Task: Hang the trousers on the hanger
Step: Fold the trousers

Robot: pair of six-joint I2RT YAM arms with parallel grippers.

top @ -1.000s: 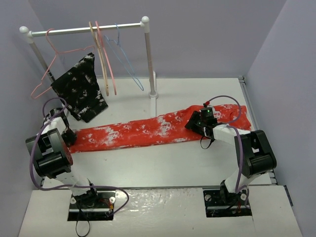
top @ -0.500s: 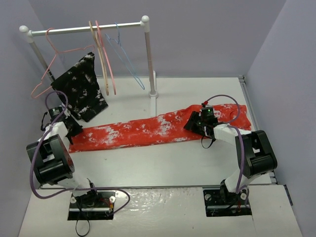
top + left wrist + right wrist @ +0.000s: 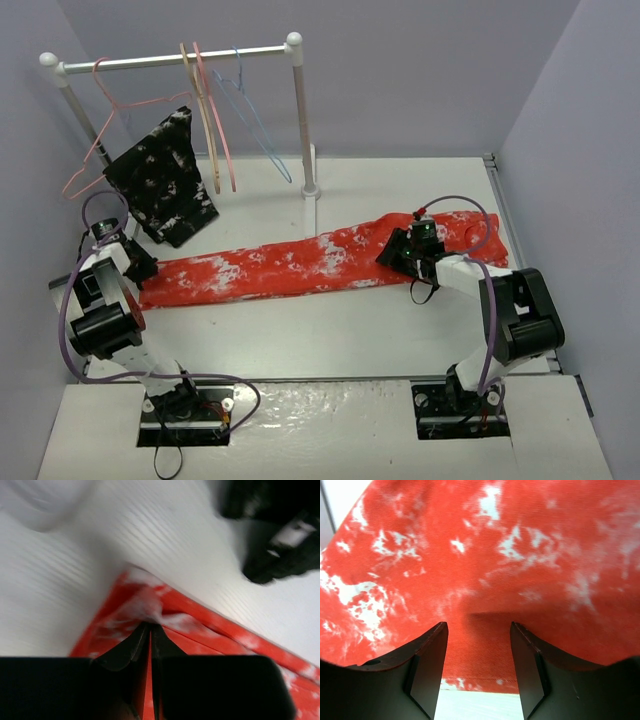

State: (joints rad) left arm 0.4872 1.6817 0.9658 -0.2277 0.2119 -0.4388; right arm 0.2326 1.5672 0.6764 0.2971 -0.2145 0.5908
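Observation:
The red-orange trousers (image 3: 280, 268) lie flat across the table from left to right. My left gripper (image 3: 141, 270) is at their left end. In the left wrist view its jaws (image 3: 150, 628) are shut, with a pinch of the trousers' corner (image 3: 145, 602) bunched at the tips. My right gripper (image 3: 398, 252) rests low over the wider right part of the trousers. Its fingers (image 3: 431, 652) stand open on either side of flat red cloth (image 3: 485, 555), close to the near hem. The light-blue wire hanger (image 3: 258, 128) hangs on the rail at the back, apart from both grippers.
A white garment rail (image 3: 170, 61) with an upright post (image 3: 300, 120) stands at the back. On it hang a thin pink wire hanger (image 3: 98, 145), thicker pink and beige hangers (image 3: 212, 120) and a black speckled garment (image 3: 165, 190), which ends close behind the left gripper.
The left jaws have closed on the left end of the trousers, and the left arm has shifted slightly left and back. The right gripper has hardly moved.

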